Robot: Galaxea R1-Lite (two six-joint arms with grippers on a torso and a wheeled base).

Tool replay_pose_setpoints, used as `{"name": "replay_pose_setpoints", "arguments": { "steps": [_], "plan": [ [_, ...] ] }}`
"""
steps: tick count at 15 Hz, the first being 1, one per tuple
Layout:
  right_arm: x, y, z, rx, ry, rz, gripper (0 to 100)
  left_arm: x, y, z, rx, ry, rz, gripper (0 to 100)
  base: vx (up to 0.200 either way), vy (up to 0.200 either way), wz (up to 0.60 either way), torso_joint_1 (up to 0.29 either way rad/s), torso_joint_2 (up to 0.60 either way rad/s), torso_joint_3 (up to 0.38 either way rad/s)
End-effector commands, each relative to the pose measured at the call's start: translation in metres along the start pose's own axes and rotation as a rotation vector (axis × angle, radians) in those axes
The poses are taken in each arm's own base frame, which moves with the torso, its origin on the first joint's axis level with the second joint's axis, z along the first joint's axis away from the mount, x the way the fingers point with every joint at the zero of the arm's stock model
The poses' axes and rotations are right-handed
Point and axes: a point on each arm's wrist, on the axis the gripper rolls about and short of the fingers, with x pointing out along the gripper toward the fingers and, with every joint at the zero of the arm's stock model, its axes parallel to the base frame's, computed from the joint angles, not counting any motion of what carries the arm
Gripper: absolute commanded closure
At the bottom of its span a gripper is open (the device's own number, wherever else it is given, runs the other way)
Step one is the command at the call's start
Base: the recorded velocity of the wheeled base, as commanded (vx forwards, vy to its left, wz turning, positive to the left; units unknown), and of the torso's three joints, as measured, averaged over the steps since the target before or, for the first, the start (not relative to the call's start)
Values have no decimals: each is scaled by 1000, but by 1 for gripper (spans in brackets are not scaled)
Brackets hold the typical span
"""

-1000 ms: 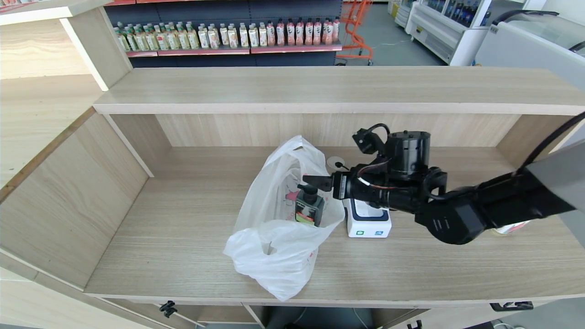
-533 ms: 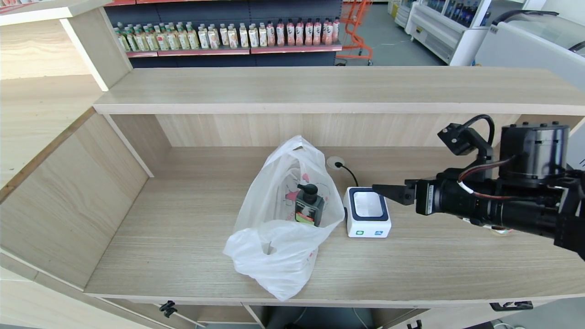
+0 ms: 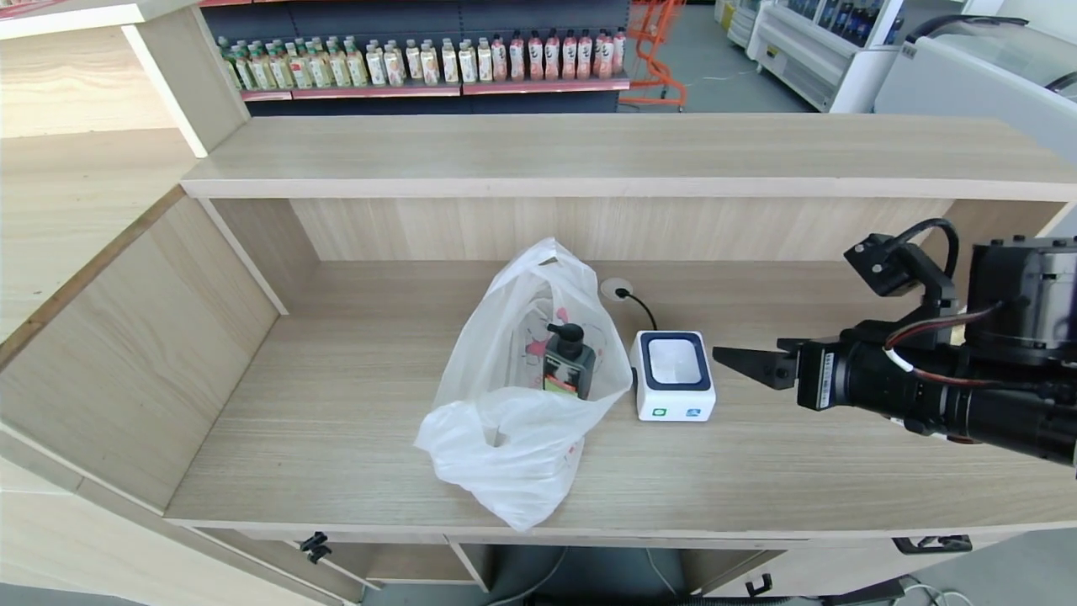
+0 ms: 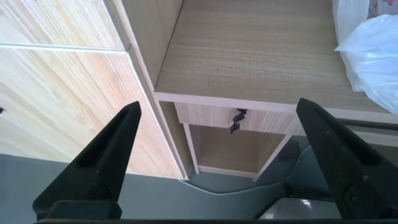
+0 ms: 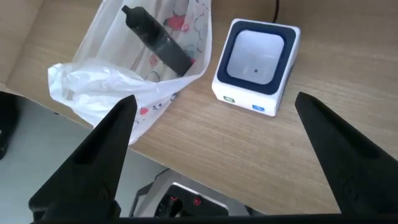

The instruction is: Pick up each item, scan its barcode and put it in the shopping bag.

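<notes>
Left gripper [image 4: 219, 107] and right gripper [image 3: 745, 360] both spread wide, empty
Scanner [image 3: 673, 374] lies just ahead of the right gripper, shopping bag [image 3: 505, 429] (pump bottle [image 3: 569, 364] inside) beyond it.

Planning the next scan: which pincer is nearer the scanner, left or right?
The right pincer: it hangs open over the counter just beside the scanner, while the left pincer is out by the counter's front edge, past the shopping bag.
</notes>
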Motion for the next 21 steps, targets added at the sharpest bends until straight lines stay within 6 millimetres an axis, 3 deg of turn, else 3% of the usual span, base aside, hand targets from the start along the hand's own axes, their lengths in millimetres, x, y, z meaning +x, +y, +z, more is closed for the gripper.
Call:
{"name": "replay_pose_setpoints", "arguments": {
  "steps": [1,3,10,21],
  "plan": [
    [-3,-1,-3,7,2,-24,0,0,0,0,0,0,0,0,0,0,0,0,0,0],
    [-6,-2,-6,18,9,-30,0,0,0,0,2,1,0,0,0,0,0,0,0,0],
    [-17,-20,-18,53,28,-152,0,0,0,0,2,1,0,0,0,-200,0,2,0,2],
    [-18,-22,-24,91,42,-196,0,0,0,0,2,1,0,0,0,-200,0,3,2,3]
  ]
}}
